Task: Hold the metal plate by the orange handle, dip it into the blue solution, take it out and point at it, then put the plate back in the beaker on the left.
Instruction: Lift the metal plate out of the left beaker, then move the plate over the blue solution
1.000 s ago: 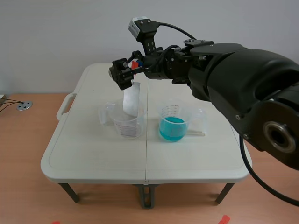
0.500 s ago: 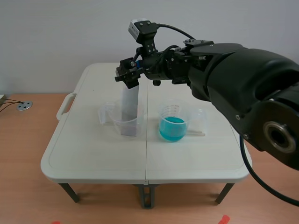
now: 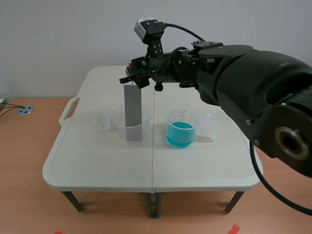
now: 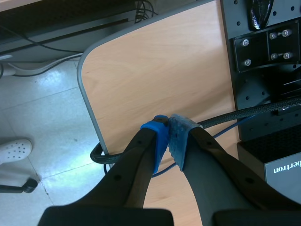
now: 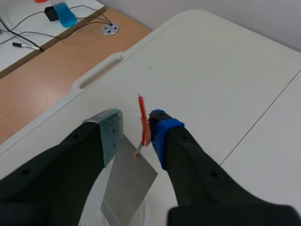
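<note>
My right gripper (image 3: pixel 138 79) sits at the upper middle of the scene view, reaching in from the right side, directly above the left beaker (image 3: pixel 122 129). The plate (image 3: pixel 132 114) hangs straight below it, long axis vertical, with its lower end inside that beaker.

In the right wrist view the gripper stands apart. The handle (image 5: pixel 142 120) is edge-on between the 2 pads, against the blue pad (image 5: pixel 162 134), with a clear gap to the grey-green pad (image 5: pixel 112 132). I read that as no clamp.

The blue beaker (image 3: pixel 180 130) stands just right of the left one, mid-frame, near but apart. The left gripper (image 4: pixel 168 129) is pressed together on nothing, away from the table (image 3: pixel 97 161), so the right arm is nearer.

I judge that any carry needs a firm squeeze on the handle first, then a straight lift, or the plate's lower edge may catch the beaker wall.
</note>
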Robot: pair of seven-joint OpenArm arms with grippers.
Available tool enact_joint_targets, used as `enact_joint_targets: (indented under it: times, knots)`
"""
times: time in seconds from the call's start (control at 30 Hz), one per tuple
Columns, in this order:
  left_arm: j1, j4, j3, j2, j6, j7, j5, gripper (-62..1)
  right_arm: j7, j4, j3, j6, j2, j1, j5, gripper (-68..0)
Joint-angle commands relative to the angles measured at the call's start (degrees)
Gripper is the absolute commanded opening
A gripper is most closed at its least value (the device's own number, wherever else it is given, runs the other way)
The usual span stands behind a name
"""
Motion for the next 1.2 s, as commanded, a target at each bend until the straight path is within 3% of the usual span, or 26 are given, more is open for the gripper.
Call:
enact_joint_targets:
  times: [0.0, 0.07, 0.23, 0.47, 0.63, 0.8, 1.17]
  knots:
    - [0.4, 0.9, 0.2, 0.0, -0.3, -0.4, -0.3, -59.4, 1.0, 0.5, 0.1, 0.0, 0.0, 1.6, 0.4, -61.8]
    - [0.4, 0.9, 0.2, 0.0, -0.3, -0.4, -0.3, -59.4, 1.2, 0.5, 0.1, 0.0, 0.0, 1.6, 0.4, -66.4]
    - [0.4, 0.9, 0.2, 0.0, -0.3, -0.4, -0.3, -59.4, 2.2, 0.5, 0.1, 0.1, 0.0, 1.6, 0.4, -66.2]
    - [0.5, 0.9, 0.2, 0.0, -0.3, -0.4, -0.3, -59.4, 5.9, 1.3, 0.1, 3.5, 0.0, 0.7, 0.0, -66.2]
    - [0.5, 0.9, 0.2, 0.0, -0.3, -0.4, -0.3, -59.4, 9.7, 4.5, 0.1, 4.3, 0.4, -2.1, -3.1, -66.2]
    - [0.5, 0.9, 0.2, 0.0, -0.3, -0.4, -0.3, -59.4, 12.2, 11.6, 0.1, 4.7, 2.6, -6.0, -4.2, -66.2]
    - [0.5, 0.9, 0.2, 0.0, -0.3, -0.4, -0.3, -59.4, 12.1, 30.5, 0.3, 4.7, 8.4, -14.5, -4.2, -66.2]
